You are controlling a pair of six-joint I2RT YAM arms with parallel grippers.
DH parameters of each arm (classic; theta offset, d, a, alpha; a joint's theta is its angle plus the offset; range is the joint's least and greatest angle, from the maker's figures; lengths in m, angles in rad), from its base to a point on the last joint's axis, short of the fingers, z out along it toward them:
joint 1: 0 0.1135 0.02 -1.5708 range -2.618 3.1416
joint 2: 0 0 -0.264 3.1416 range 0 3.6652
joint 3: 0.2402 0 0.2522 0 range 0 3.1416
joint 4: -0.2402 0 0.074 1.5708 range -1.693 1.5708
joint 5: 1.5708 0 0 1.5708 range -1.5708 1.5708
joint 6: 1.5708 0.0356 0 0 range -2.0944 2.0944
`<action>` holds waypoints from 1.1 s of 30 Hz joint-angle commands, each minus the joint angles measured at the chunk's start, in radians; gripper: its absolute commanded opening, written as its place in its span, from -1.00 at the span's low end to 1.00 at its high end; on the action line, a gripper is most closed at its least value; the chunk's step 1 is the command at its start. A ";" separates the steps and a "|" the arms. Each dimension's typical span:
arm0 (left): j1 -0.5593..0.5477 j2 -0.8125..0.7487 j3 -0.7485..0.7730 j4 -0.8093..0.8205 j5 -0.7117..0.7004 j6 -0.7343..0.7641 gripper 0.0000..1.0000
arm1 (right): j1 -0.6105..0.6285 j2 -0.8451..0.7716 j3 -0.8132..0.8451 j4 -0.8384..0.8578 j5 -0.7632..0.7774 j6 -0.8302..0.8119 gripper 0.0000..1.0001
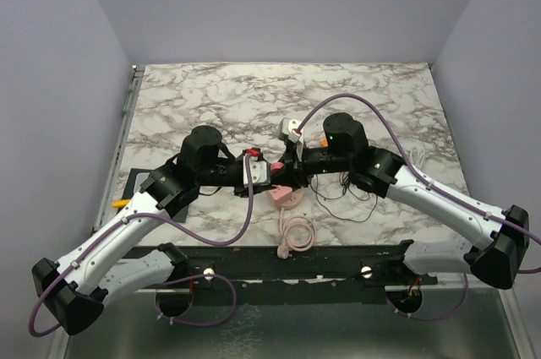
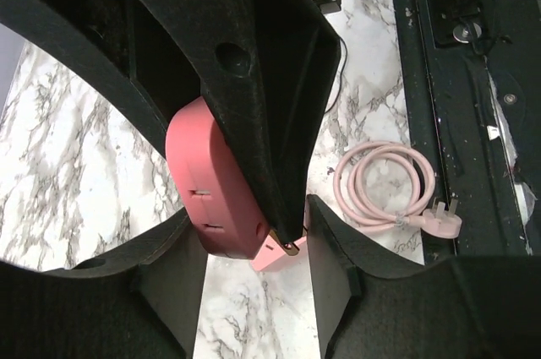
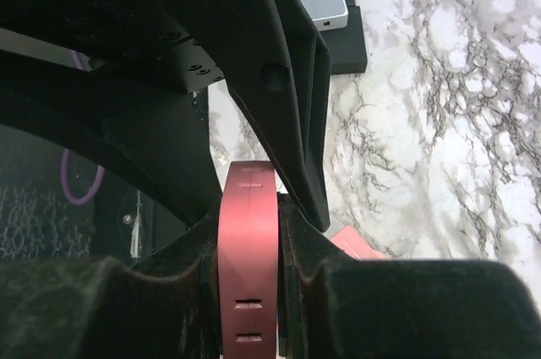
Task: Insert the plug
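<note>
I am pinching the pink plug narrowly in my right fingers (image 3: pixel 300 245) to steady it, my left fingers (image 2: pixel 334 274) standing half-wide around it, not gripping, while the socket (image 2: pixel 441 224) is lying unheld on the table (image 2: pixel 84 165) by its coiled cable (image 2: pixel 385 177).

The left gripper (image 2: pixel 249 228) reached down over the marble table (image 2: pixel 76 165), its fingers (image 2: pixel 161 287) standing apart on either side of a pink block (image 2: pixel 203 182); whether they pressed it could not be told; the block sat tilted, with slots in its face; a black finger (image 2: pixel 254 97) of the other arm lay along its right side; at the block's lower end showed a paler pink piece (image 2: pixel 269 259) with a brass pin (image 2: pixel 292 249); to the right a pink cable (image 2: pixel 385 182) lay coiled on the table, its plug (image 2: pixel 441 224) resting on the edge of a black board (image 2: pixel 439 106); a screw (image 2: pixel 465 31) showed near the top.
</note>
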 commanded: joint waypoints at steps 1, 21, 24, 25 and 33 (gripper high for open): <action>-0.003 -0.003 0.032 -0.035 0.051 0.043 -0.10 | -0.001 -0.044 -0.026 0.033 -0.070 -0.007 -0.91; -0.003 -0.012 0.029 -0.162 0.067 0.237 -0.77 | -0.051 -0.081 -0.009 0.003 -0.084 -0.009 -0.92; -0.003 -0.018 0.029 -0.169 0.065 0.256 -0.94 | -0.058 -0.078 0.005 -0.028 -0.101 -0.021 -0.91; -0.002 -0.018 0.030 -0.170 0.064 0.260 -0.96 | -0.059 -0.075 0.009 -0.037 -0.108 -0.024 -0.91; -0.002 -0.020 0.032 -0.172 0.051 0.274 -1.00 | -0.067 -0.071 0.031 -0.097 -0.118 -0.047 -0.89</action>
